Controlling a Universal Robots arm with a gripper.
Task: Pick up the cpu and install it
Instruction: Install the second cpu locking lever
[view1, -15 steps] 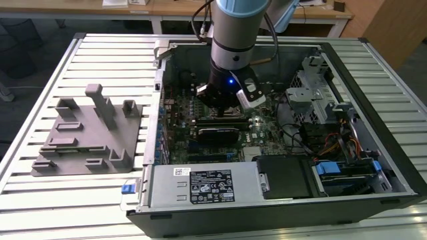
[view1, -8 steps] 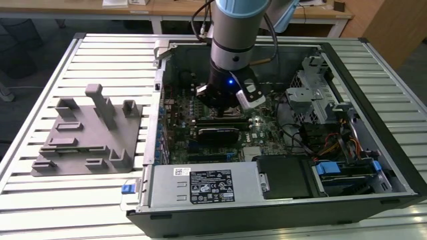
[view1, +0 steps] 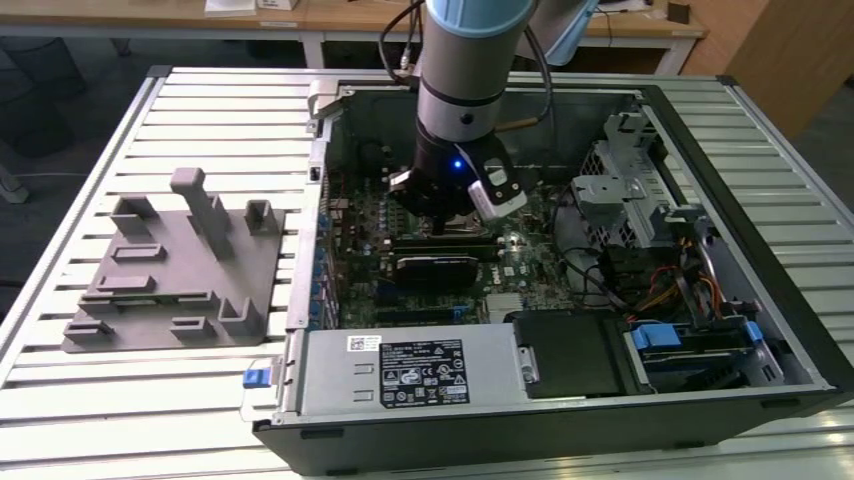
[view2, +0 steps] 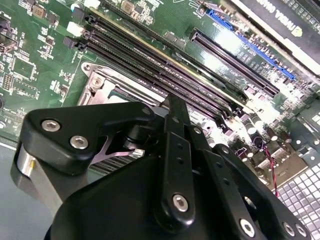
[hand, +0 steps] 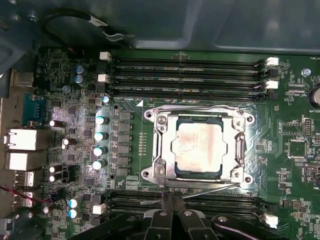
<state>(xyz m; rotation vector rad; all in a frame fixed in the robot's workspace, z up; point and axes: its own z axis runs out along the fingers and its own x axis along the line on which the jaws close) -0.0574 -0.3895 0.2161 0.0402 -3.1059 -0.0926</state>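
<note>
The cpu (hand: 199, 145), a pale silver square chip, lies flat inside the metal-rimmed socket frame (hand: 161, 147) on the green motherboard in the first wrist view. The frame's rim sits around it and a thin wire lever (hand: 200, 191) runs along one side. My gripper (hand: 173, 198) hovers just off that side of the socket, over the memory slots, its black fingers pressed together and holding nothing. In the second wrist view the gripper (view2: 174, 104) hides most of the socket (view2: 102, 85). In the exterior view the arm (view1: 461, 100) reaches down into the open computer case (view1: 694, 130).
A grey moulded holder block (view1: 174, 265) lies on the slatted table at the exterior view's left, outside the case. Inside are memory slots (hand: 185, 75), a dark expansion card (view1: 434, 268), a power supply (view1: 407, 370), drive bays and loose cables (view1: 661, 290).
</note>
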